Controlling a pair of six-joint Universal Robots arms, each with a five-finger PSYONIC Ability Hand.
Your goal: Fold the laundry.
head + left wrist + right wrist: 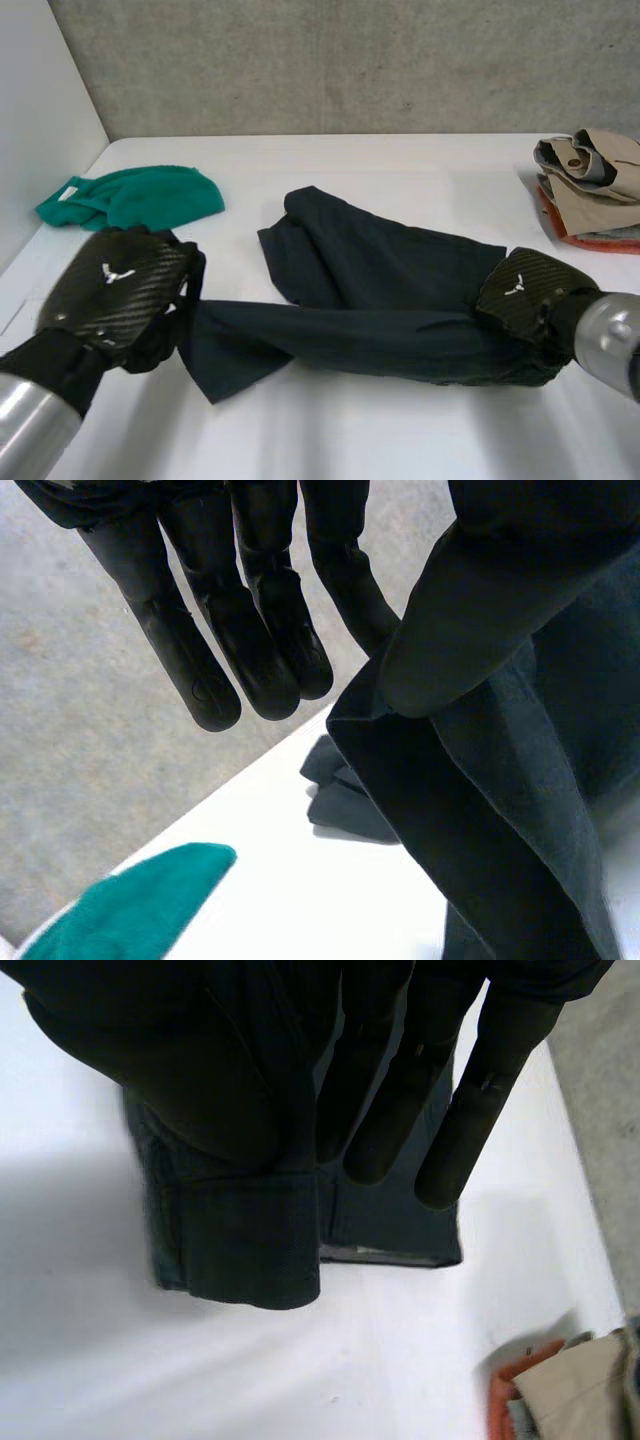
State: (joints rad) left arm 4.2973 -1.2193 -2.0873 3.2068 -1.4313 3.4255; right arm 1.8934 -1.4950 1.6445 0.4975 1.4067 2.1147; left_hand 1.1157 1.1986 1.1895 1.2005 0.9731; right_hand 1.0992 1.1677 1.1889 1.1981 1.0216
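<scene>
Folding's well under way, from where I'm standing. Beyond the left hand's (115, 285) fingertips there's a crumpled teal-green fleecy cloth (135, 197) on the white table (400, 440), apart from the hand and with no fold in it. The left hand has one end of the long dark navy garment (380, 290), trousers maybe. Looks to me like it's nipped between the thumb and the nearest finger, with the other fingers (250, 650) straight and free, and that end hangs clear of the table under the hand. From there the garment runs across to the right hand (525, 285), bunched in the middle, with a loose flap lying off to the far side. The right hand holds the hemmed end clear of the table, fingers straight and slightly apart, so it's gripping, not pinning. Past that hand's fingertips, near but not touching, sits a folded stack of beige and orange clothes (590, 180). My read: some clothes are folded already. The garment needs flattening first, and the rest waits.
</scene>
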